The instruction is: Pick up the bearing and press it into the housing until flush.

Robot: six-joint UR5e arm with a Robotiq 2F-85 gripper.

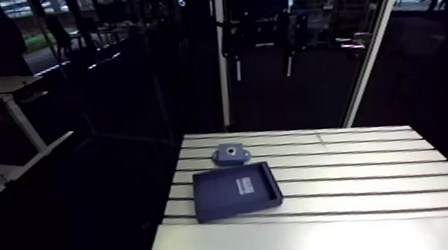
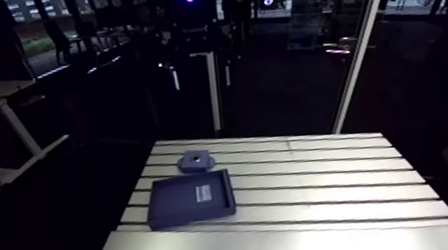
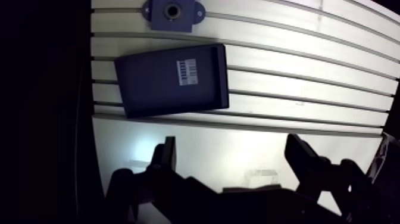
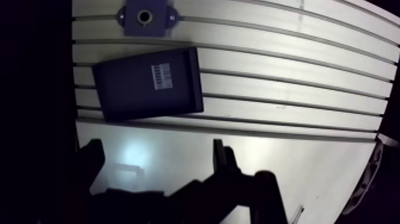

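Slotted aluminium desk point(image 3: 309, 77), pale, grooves running across. Dark blue shallow rectangular plastic tray point(image 3: 149, 89) lying flat on the slots, slightly skewed to them, close to one desk edge. White barcode label point(image 3: 187, 72) on tray floor.

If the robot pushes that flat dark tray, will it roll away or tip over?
Probably neither. The tray is low, wide and lies flat, so it would likely slide. The table has slots that might snag an edge and twist it. Its straight rims suggest it's stiff.
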